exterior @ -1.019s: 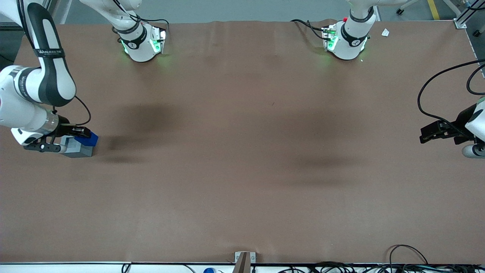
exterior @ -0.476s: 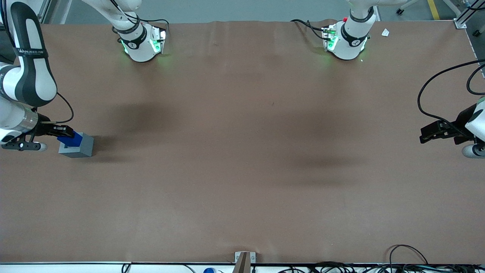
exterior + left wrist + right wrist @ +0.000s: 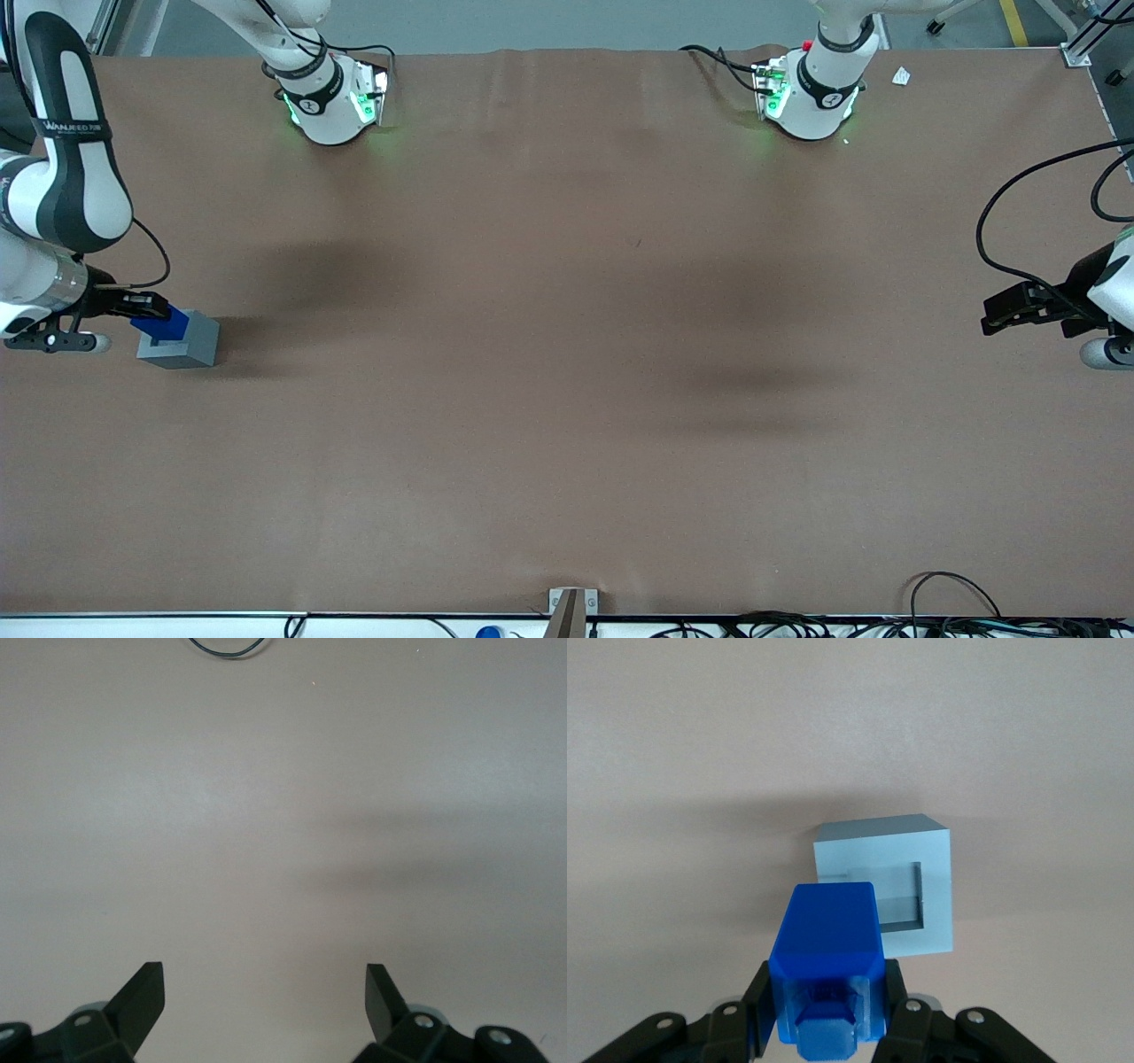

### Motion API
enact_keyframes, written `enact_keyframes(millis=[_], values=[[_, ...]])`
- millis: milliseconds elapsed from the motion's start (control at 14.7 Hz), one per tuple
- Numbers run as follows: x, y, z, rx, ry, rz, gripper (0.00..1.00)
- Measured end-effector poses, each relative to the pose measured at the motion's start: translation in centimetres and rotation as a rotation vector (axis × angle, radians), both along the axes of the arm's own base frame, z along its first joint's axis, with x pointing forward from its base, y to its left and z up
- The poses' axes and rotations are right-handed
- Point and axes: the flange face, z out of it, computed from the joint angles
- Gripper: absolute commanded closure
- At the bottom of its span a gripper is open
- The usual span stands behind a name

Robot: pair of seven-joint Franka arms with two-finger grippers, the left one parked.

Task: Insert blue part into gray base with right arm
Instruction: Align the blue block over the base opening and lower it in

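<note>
At the working arm's end of the table, my right gripper (image 3: 149,312) is shut on the blue part (image 3: 165,326). The part hangs over the edge of the gray base (image 3: 182,344) that faces the arm. In the right wrist view the black fingers (image 3: 760,999) clamp the blue part (image 3: 826,935) from both sides, with its narrower stub toward the camera. The gray base (image 3: 884,870) lies just past it. Its square hole (image 3: 908,896) is open and offset to one side of the part. I cannot tell whether part and base touch.
Two arm pedestals (image 3: 332,99) (image 3: 811,90) with green lights stand along the table's back edge. The parked gripper (image 3: 1028,307) hangs at the other end of the table. Cables (image 3: 948,598) and a small bracket (image 3: 571,606) sit at the front edge.
The gripper carried the blue part toward the working arm's end, from over one side of the base to the other. It has barely moved in the last half second.
</note>
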Motion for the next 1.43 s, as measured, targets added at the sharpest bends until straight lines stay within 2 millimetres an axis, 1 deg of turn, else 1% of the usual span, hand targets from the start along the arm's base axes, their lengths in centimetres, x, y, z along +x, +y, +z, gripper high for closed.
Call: enact_keyframes(millis=[340,612,816,1427], values=[[0.3,-1.4,-0.4,0.003,0.002,0.015,0.88],[0.5,-2.6,-1.3,0.008,0.012,0.018,0.88],[0.4,-2.9,-1.8,0.011,0.021,0.015,0.88],[0.2,-3.2,-2.3,0.017,0.032,0.028,0.88]])
